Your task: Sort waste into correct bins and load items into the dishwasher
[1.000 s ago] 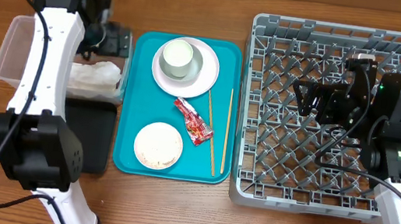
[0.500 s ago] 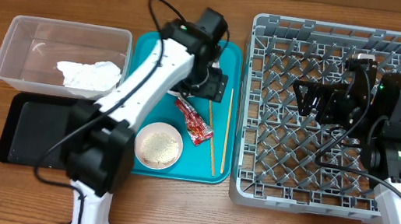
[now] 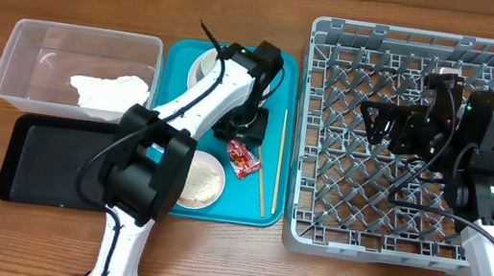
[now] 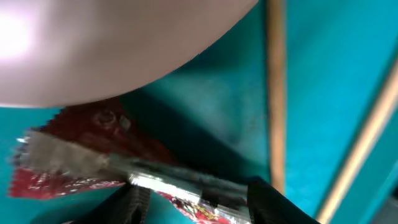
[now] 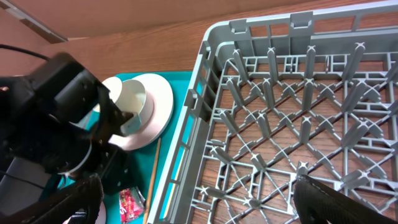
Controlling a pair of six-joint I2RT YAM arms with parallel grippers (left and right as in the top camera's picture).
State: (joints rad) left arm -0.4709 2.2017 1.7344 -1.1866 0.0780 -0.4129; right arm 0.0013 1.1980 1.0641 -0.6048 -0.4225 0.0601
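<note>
The red snack wrapper [image 3: 243, 161] lies on the teal tray. My left gripper [image 3: 240, 135] is low over its upper end, closing. In the left wrist view the wrapper [image 4: 81, 155] runs between the two black fingers [image 4: 134, 205], jaws apart on either side of it. The crumpled white napkin [image 3: 108, 91] lies in the clear tub [image 3: 24, 39]. The black tray [image 3: 40, 162] sits in front of the tub. The two chopsticks [image 3: 260, 164] lie on the teal tray's right side. My right gripper [image 3: 380, 123] is open and empty over the grey dish rack [image 3: 397, 241].
The teal tray [image 3: 287, 76] holds a white plate with a cup [image 3: 211, 63], partly hidden by my left arm, and a dish with food residue. The right wrist view shows the plate and cup [image 5: 140, 102] and the rack's left wall [image 5: 205, 99].
My left arm swung from the clear tub to the teal tray and came down over the red wrapper. The napkin stays in the tub. The right arm has not moved.
</note>
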